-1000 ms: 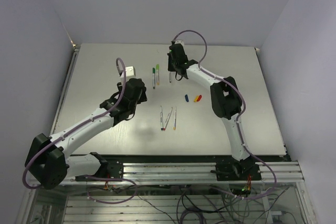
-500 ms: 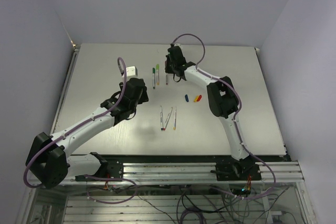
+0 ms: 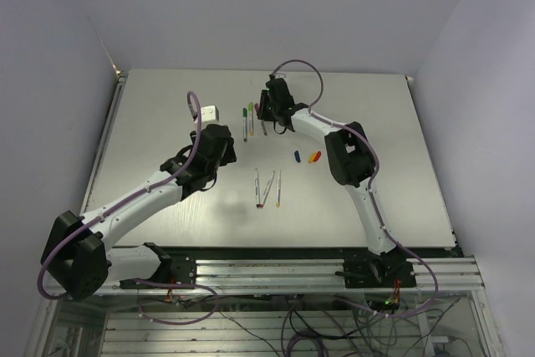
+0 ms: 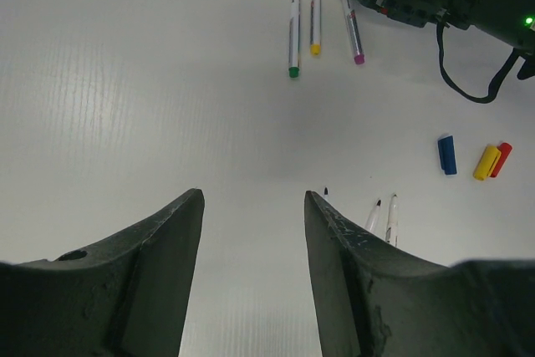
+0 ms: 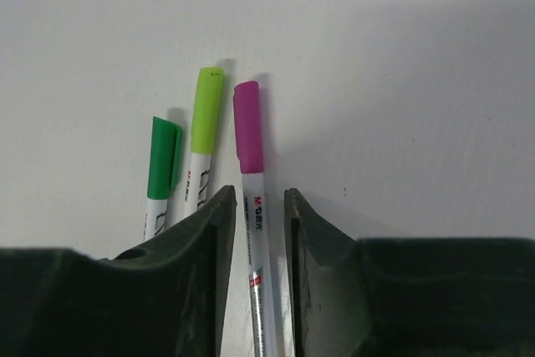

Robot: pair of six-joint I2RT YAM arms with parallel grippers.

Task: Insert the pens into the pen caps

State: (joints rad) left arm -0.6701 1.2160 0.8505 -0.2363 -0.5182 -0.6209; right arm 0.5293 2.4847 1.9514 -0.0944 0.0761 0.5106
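Three capped pens lie side by side at the far middle: green cap [image 5: 164,169], yellow-green cap [image 5: 206,110], pink cap [image 5: 247,127]. My right gripper [image 5: 253,194] [image 3: 266,110] straddles the pink-capped pen [image 4: 351,27]. Its jaws stand narrowly apart, with a small gap on each side of the barrel. Three uncapped pens [image 3: 267,188] lie at the table's middle. Loose blue [image 4: 447,155], yellow [image 4: 486,161] and red [image 4: 501,159] caps lie to their far right. My left gripper [image 4: 253,194] [image 3: 219,150] is open and empty, left of the uncapped pens.
A small white box [image 3: 210,112] is mounted on my left wrist. The right arm's cable [image 4: 468,81] hangs near the capped pens. Walls close the table at the back and both sides.
My right gripper has moved left with the pink-capped pen, which now lies beside the green and yellow-green capped pens. The left arm has not moved.
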